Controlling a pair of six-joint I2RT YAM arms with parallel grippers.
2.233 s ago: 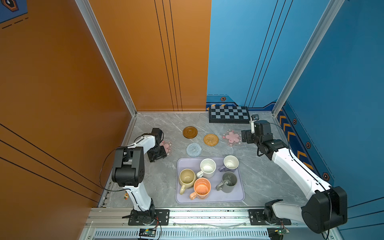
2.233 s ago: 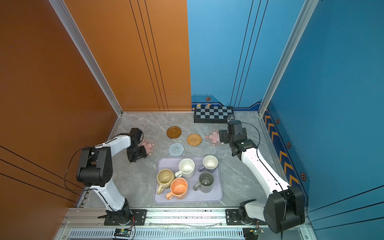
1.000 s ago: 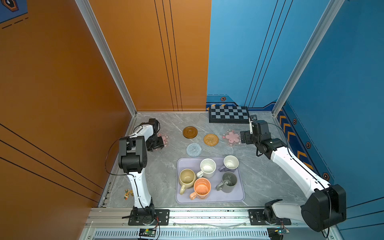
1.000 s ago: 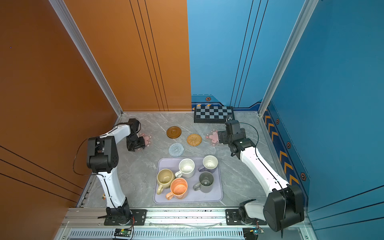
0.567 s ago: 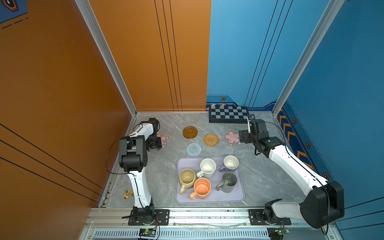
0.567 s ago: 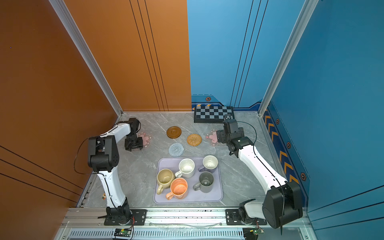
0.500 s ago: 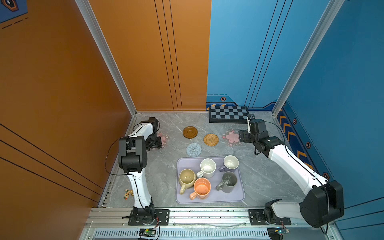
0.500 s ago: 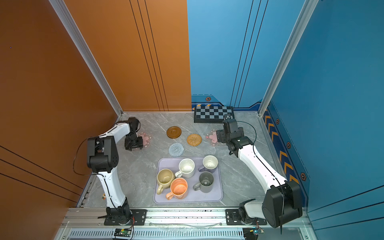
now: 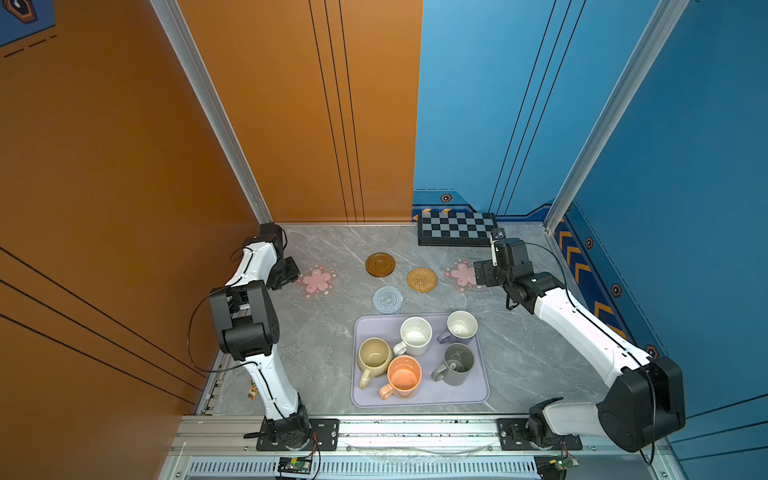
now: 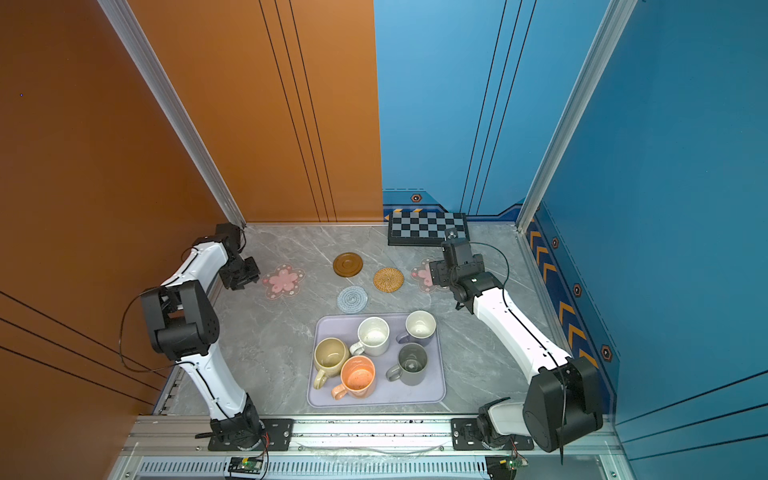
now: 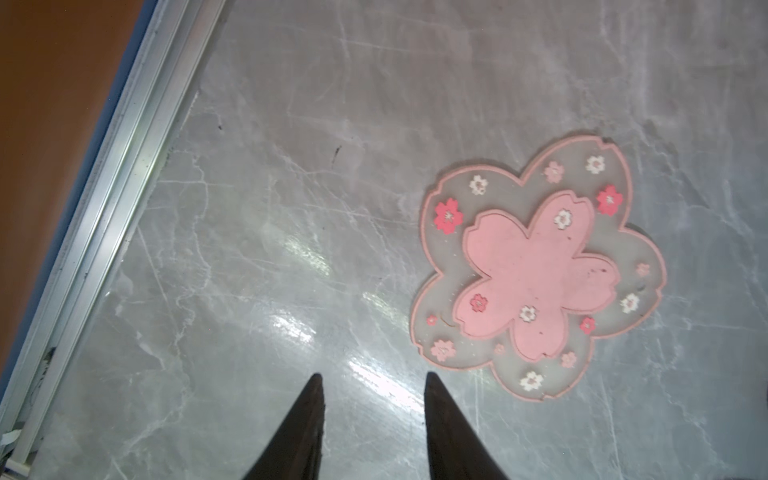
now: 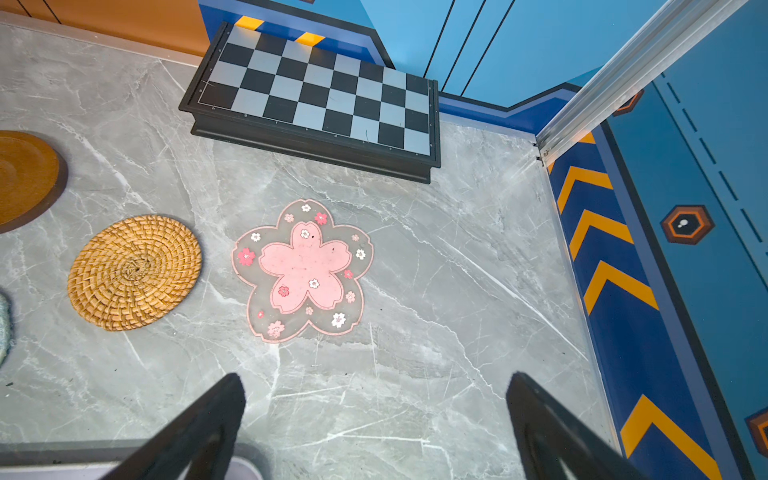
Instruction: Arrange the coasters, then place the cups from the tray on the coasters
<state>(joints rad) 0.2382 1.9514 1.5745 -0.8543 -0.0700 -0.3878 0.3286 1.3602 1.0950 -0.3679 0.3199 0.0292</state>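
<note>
Five coasters lie behind the tray (image 9: 478, 392): a pink flower (image 9: 318, 279) at the left, a brown wooden disc (image 9: 380, 264), a rattan round (image 9: 422, 279), a blue-grey crocheted round (image 9: 387, 299) and a second pink flower (image 9: 460, 275). On the tray stand the beige (image 9: 374, 355), speckled white (image 9: 415, 334), orange (image 9: 404, 376), lavender (image 9: 460, 326) and grey (image 9: 457, 363) cups. My left gripper (image 11: 372, 376) is open a little over bare table, beside the left flower (image 11: 536, 270) and apart from it. My right gripper (image 12: 376, 376) stands wide open, just short of the right flower (image 12: 305, 270).
A black-and-grey checkerboard (image 9: 455, 228) lies against the back wall, behind the right gripper. An aluminium rail (image 11: 104, 199) and the orange wall run close to the left gripper. The blue wall with chevrons (image 12: 602, 257) borders the right side.
The left pink flower coaster has shifted back and to the left. My left gripper has drawn off it toward the wall and its jaws have narrowed. My right gripper has moved slightly to the left.
</note>
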